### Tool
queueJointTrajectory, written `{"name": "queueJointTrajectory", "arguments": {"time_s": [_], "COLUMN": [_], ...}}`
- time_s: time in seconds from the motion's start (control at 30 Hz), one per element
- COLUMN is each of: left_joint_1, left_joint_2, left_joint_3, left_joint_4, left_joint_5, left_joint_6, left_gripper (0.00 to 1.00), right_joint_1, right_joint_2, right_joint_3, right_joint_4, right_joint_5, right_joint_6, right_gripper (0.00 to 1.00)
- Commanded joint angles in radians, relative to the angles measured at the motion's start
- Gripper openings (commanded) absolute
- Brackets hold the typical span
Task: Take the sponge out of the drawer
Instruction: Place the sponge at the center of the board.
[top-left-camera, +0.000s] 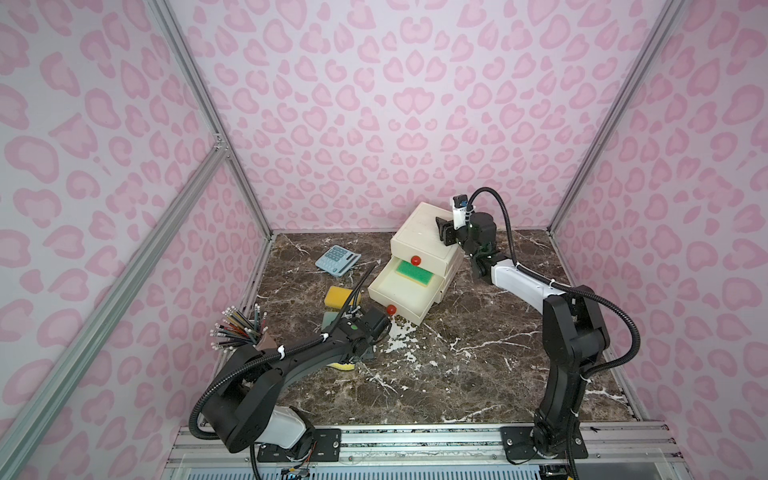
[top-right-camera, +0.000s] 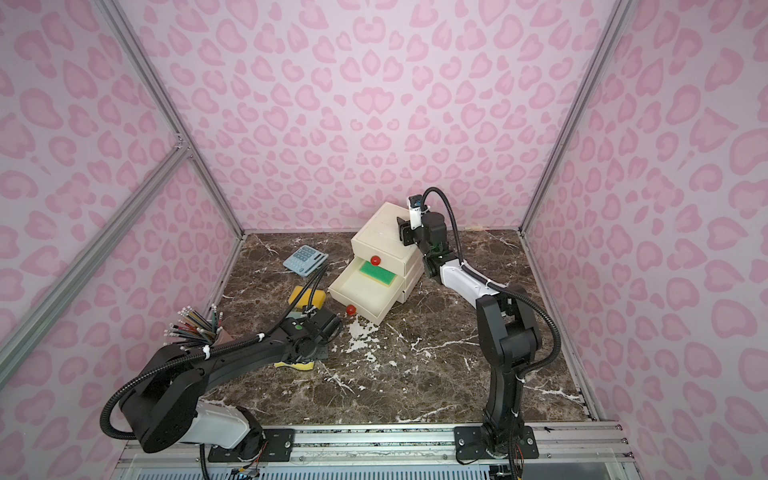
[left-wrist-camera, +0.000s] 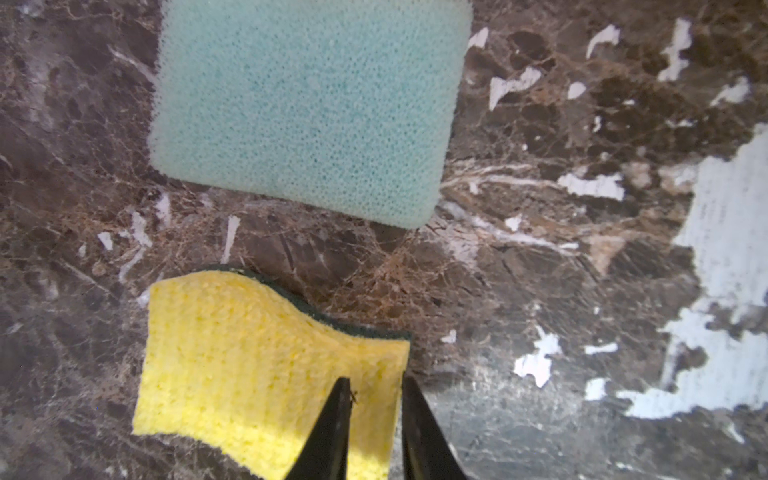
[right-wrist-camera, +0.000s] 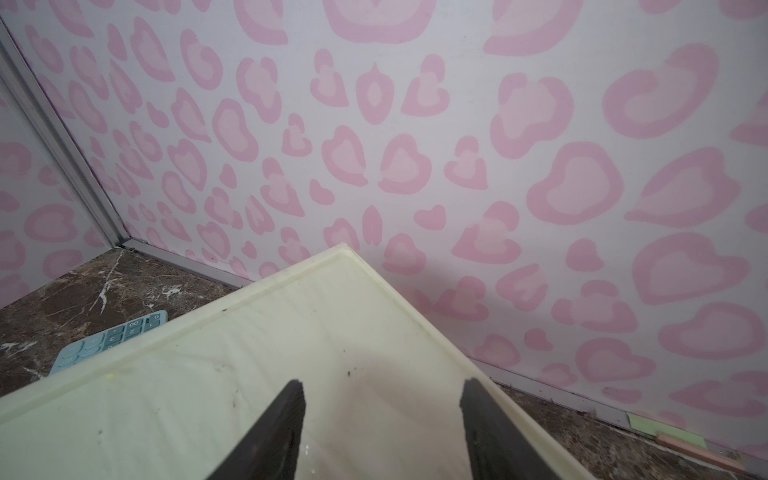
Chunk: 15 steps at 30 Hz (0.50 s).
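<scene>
Left wrist view: left gripper (left-wrist-camera: 376, 384) sits low over a yellow sponge (left-wrist-camera: 249, 365). Its jaws are parted by a narrow gap and clamp nothing. That sponge lies flat on the table (left-wrist-camera: 540, 270), one edge under the gap. A pale teal sponge (left-wrist-camera: 307, 108) lies flat near it, not touching.

Both top views: a cream drawer unit (top-left-camera: 419, 232) stands near the middle of the table's far edge, set at an angle. The top drawer is shut. A lower drawer (top-left-camera: 399, 297) stands well out, with a red knob (top-left-camera: 390, 309) on its front. Inside is one green-topped sponge (top-left-camera: 415, 271), flat at the back end, and the drawer floor in front of it is bare.

Right wrist view: right gripper (right-wrist-camera: 383, 382) is over the unit's top, jaws wide apart, nothing between them. Can't tell if the tips touch the top.

A brown cup (top-left-camera: 266, 343) by the table's left edge holds a fan of pencils (top-left-camera: 239, 328). A calculator (top-left-camera: 336, 259) lies toward the far left corner. A deep yellow sponge (top-left-camera: 337, 296) sits between the calculator and the left gripper.
</scene>
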Motion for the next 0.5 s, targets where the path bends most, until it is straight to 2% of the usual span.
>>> {"name": "queueJointTrajectory", "arguments": {"time_s": [0.0, 0.07, 0.17, 0.3, 0.47], "left_joint_1": [-0.002, -0.003, -0.007, -0.007, -0.007], "left_joint_2": [-0.01, -0.023, -0.065, -0.131, -0.167], "left_joint_3": [0.009, 0.012, 0.013, 0.003, 0.008], "left_joint_4": [-0.031, -0.037, -0.039, 0.007, 0.071], "left_joint_5": [-0.016, -0.021, -0.024, 0.006, 0.074], "left_joint_6": [0.003, 0.005, 0.022, 0.09, 0.154], "left_gripper": [0.28, 0.32, 0.46, 0.54, 0.58], "right_joint_1": [0.001, 0.003, 0.003, 0.002, 0.008], "right_joint_2": [0.034, 0.032, 0.029, 0.031, 0.031], "right_joint_3": [-0.021, -0.021, -0.021, -0.017, -0.005], "right_joint_4": [-0.253, -0.255, -0.258, -0.261, -0.266], "right_joint_5": [-0.009, -0.008, -0.006, -0.005, -0.007], "right_joint_6": [0.024, 0.023, 0.022, 0.02, 0.016], "right_gripper": [0.62, 0.62, 0.62, 0.62, 0.61]}}
